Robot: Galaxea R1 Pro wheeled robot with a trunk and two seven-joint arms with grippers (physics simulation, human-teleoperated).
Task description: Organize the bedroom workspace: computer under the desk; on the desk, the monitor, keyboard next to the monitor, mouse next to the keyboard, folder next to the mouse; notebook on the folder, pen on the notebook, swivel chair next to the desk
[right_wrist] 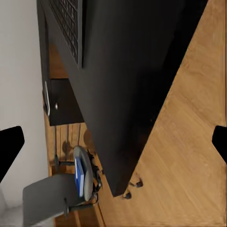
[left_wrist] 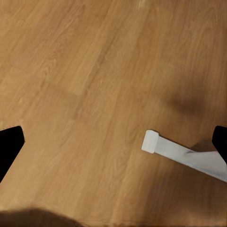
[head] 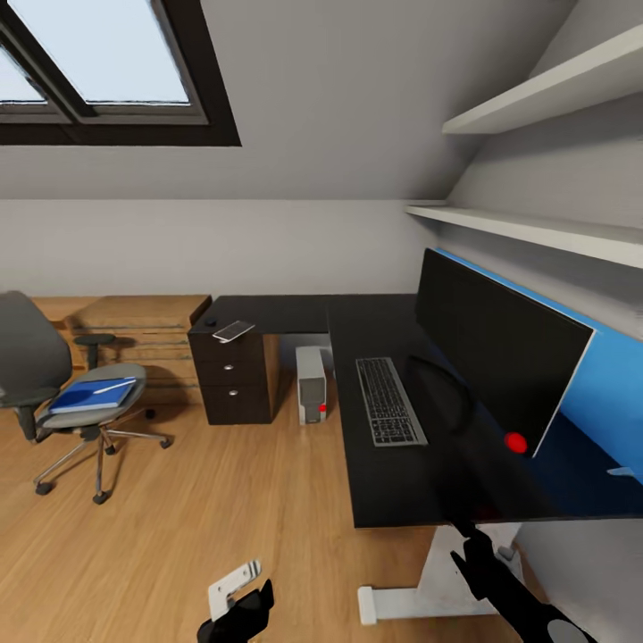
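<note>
Both end effectors hang open and empty at the frame's bottom, since the folder [head: 92,394] waits on the chair [head: 54,379] at left.

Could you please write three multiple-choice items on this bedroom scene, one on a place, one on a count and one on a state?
1. Where does the flat bright-blue folder lie?
A. on the grey upholstered swivel chair's seat
B. on the glossy black desk
C. on the floor

2. How many round silver knobs show on the desk's black drawers?
A. one
B. two
C. five

3. How does the wide flat black monitor stand?
A. face down
B. upright on the desk
C. on the floor

Answers: 1 A, the folder rests on the seat; 2 B, two knobs stacked in a column; 3 B, it stands behind the slim silver-grey keyboard.
</note>
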